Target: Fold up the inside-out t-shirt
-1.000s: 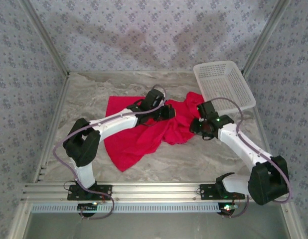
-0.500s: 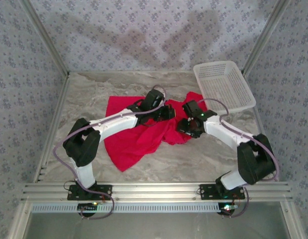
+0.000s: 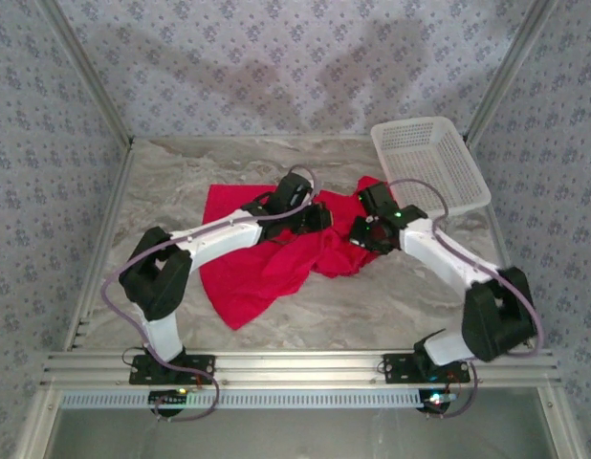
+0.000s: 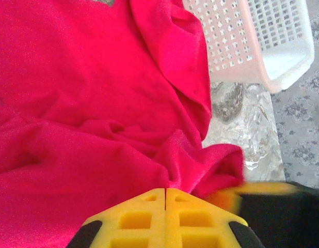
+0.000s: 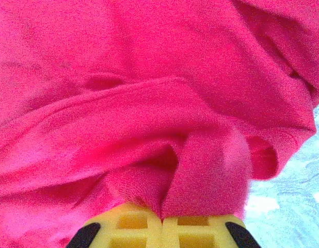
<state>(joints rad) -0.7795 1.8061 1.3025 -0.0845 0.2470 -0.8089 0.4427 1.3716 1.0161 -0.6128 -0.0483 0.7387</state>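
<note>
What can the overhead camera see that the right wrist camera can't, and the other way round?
Overhead: the whole layout. Both arms reach in, with the left end effector above the cloth. The white mesh basket sits at the far right of the table, and the red t-shirt lies crumpled in the middle.

Right wrist: a close look at the right end effector, with its yellow fingers shut on a raised fold of the cloth.

Shared: the red t-shirt and some of the pale marbled table.
</note>
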